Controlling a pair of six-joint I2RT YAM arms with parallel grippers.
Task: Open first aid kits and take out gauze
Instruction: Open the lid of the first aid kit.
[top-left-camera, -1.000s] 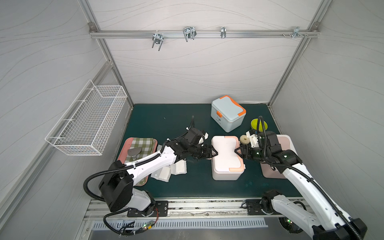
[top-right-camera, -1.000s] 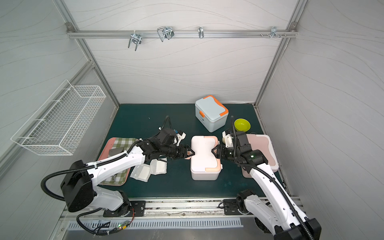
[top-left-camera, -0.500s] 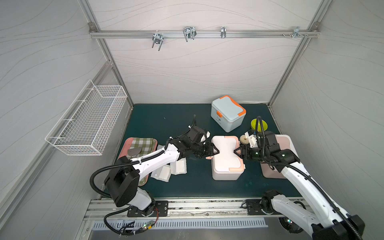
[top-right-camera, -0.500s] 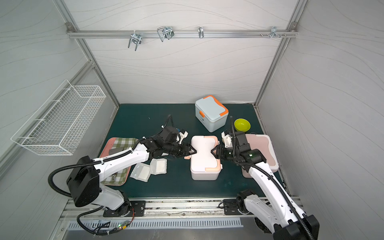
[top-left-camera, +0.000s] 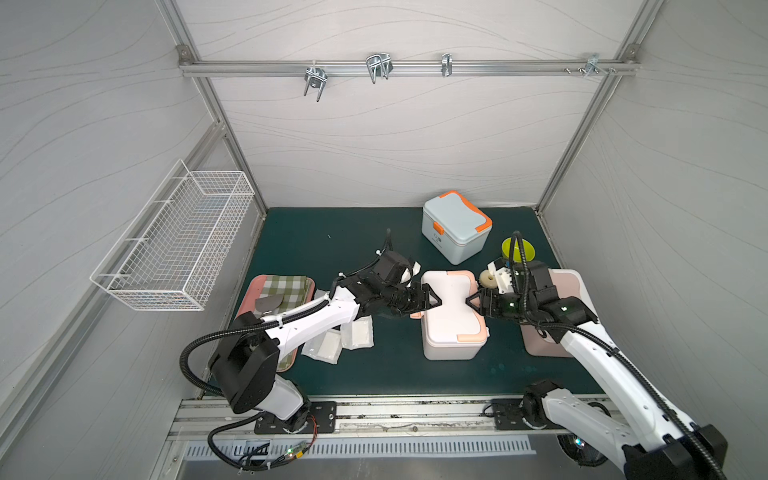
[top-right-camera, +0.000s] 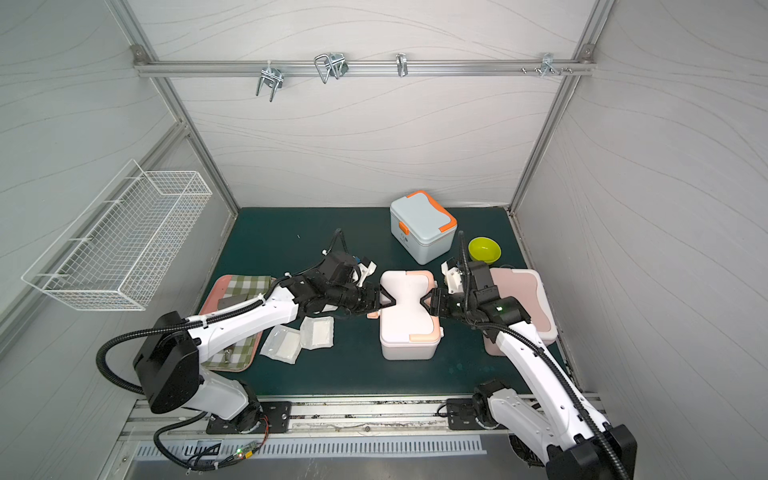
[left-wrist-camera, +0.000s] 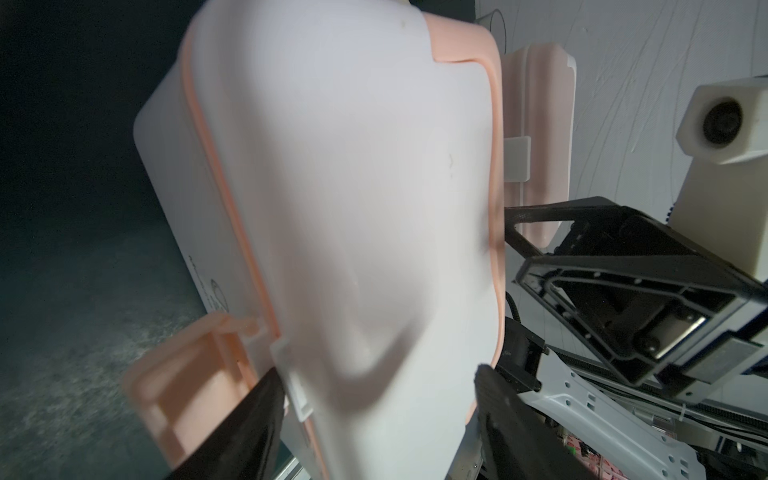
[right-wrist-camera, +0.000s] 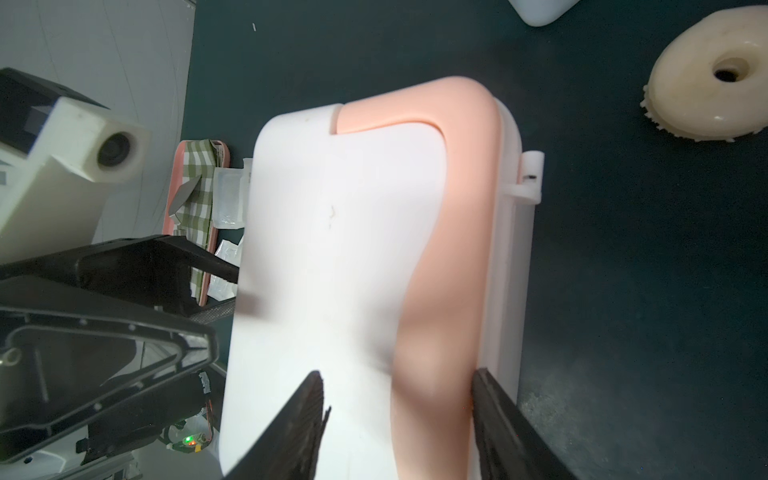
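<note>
White kit (top-left-camera: 453, 332) sits mid green mat (top-left-camera: 316, 249), lid looking shut, peach clasp (left-wrist-camera: 183, 374) flipped loose. Left gripper (top-left-camera: 430, 300) hangs spread wide over one lid end; right gripper (top-left-camera: 471, 301) straddles the peach trim (right-wrist-camera: 457, 208) opposite, and I can't tell if it's pinching. Stiff, slick, light plastic, likely to skid: lift at the clasp-side rim, brace the base.

Green table (top-right-camera: 291, 232), white kit (top-right-camera: 409, 332), blue kit (top-right-camera: 419, 232), pink kit (top-right-camera: 523, 299), tray (top-left-camera: 253, 291), gauze (top-right-camera: 318, 332), bowl (top-right-camera: 484, 249)

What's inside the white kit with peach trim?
Contents cannot be seen: the closed lid covers the white kit, with the left gripper and right gripper at its sides.
</note>
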